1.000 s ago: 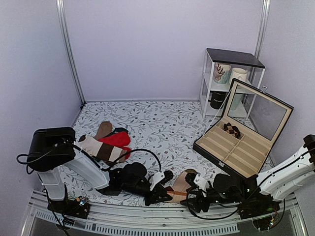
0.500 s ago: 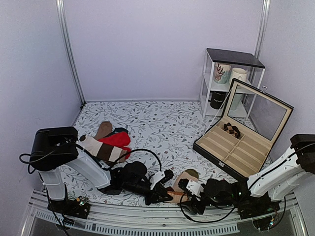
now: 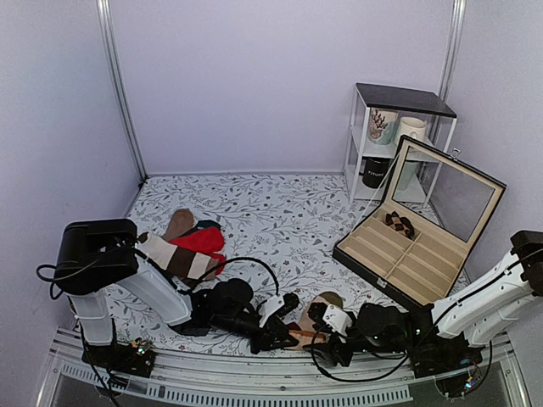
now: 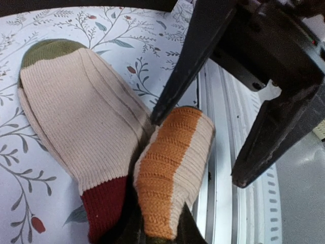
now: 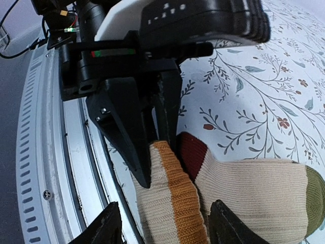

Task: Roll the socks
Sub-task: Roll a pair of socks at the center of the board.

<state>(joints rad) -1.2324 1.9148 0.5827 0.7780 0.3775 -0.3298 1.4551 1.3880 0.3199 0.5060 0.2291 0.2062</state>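
Top: socks (image 3: 317, 310) lying at the near edge, between left claw (image 3: 284, 332) and right claw (image 3: 322, 332).
Left wrist: left claw (image 4: 160, 231) pinching the socks' folded orange-banded end.
Right wrist: right claw (image 5: 167, 223) standing spread, straddling that fold, with the tan length stretching away beyond its fingertips.

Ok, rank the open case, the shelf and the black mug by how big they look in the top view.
Largest: open case.
Then: shelf, though it stands farther back and the case partly hides it.
Smallest: black mug.
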